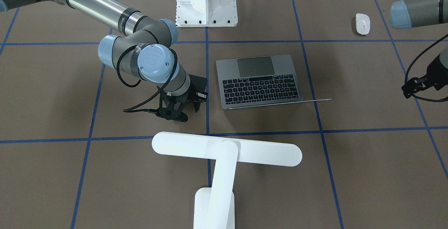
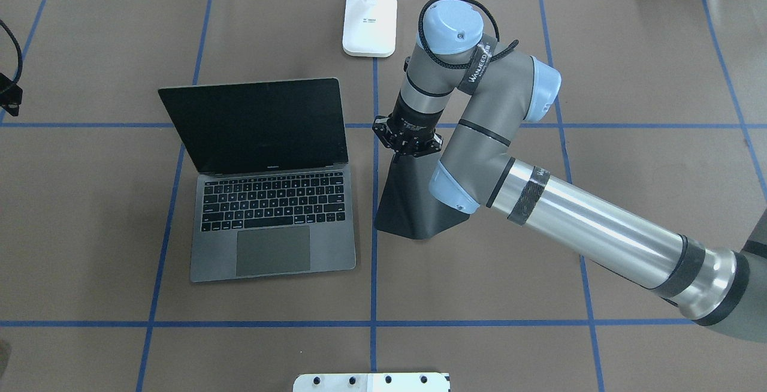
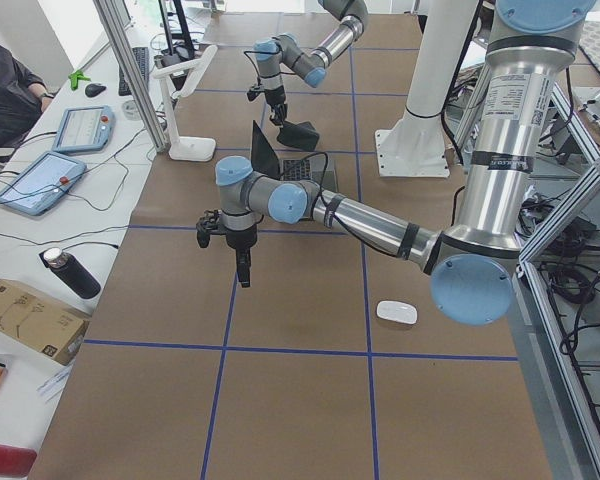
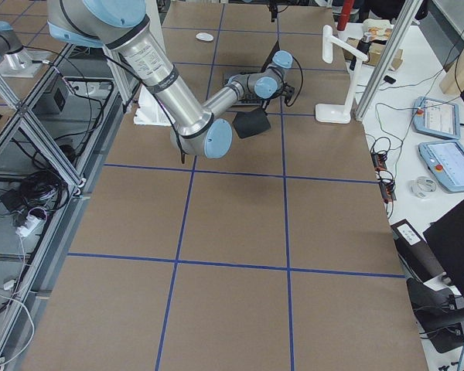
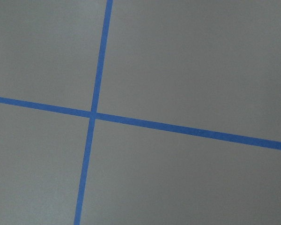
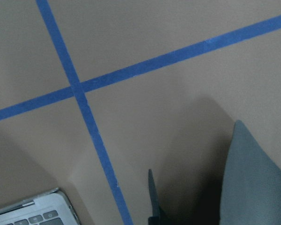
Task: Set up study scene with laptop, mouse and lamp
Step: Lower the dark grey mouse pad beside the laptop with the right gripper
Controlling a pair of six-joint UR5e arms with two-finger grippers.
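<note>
Laptop [image 2: 272, 200] open | mouse [image 1: 362, 23] apart | lamp [image 1: 224, 162] upright

Laptop [image 2: 269, 182] open, left of table centre. Black pad [image 2: 413, 200] just right of it, right gripper [image 2: 407, 140] over the pad's far end. Lamp [image 2: 370, 23] behind both, at far edge. Mouse [image 1: 362, 23] near edge, far left.

Bright, even light; soft shadows; wrist views slightly soft.

lamp [image 1: 224, 173]: base cut by front view's bottom edge | black pad [image 2: 413, 206]: partly hidden under right arm
</note>
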